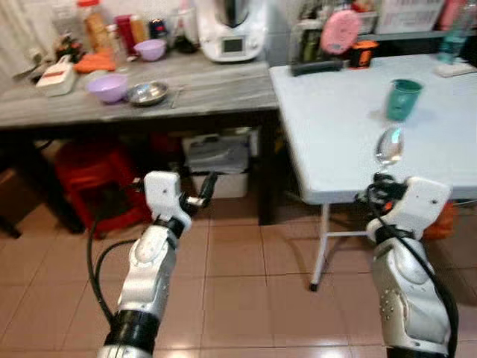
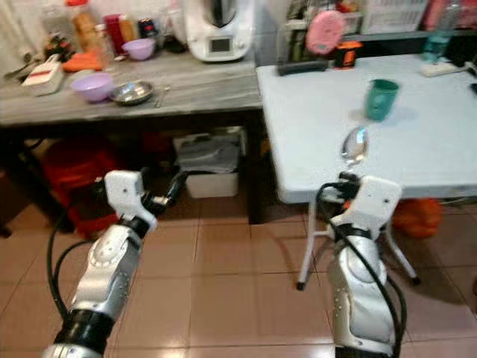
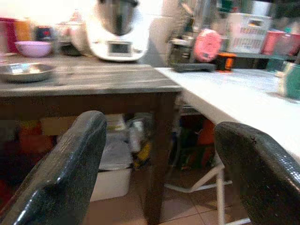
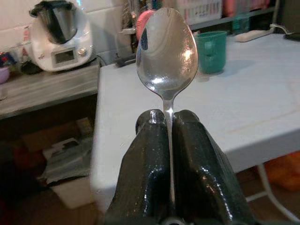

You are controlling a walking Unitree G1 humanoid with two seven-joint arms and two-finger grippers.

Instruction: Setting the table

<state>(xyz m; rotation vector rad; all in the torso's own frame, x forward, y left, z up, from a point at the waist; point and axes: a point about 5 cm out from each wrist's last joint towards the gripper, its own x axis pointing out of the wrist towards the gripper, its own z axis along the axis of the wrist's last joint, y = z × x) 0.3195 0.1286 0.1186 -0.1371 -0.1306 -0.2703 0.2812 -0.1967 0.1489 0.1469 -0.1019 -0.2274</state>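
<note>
My right gripper (image 4: 167,123) is shut on the handle of a metal spoon (image 4: 167,49), whose bowl points up and forward. In the left eye view the spoon (image 1: 390,145) hovers over the front edge of the white folding table (image 1: 335,142). A green cup (image 1: 403,99) stands upright further back on that table. My left gripper (image 1: 203,192) is open and holds nothing, raised in front of the dark space under the grey wooden counter (image 1: 209,93); its fingers (image 3: 70,164) stand wide apart in the left wrist view.
On the counter sit two purple bowls (image 1: 107,87), a steel dish (image 1: 147,93), a white kitchen machine (image 1: 232,30) and bottles. A red stool (image 1: 89,175) and a white bin (image 1: 220,160) stand under it. The floor is tiled.
</note>
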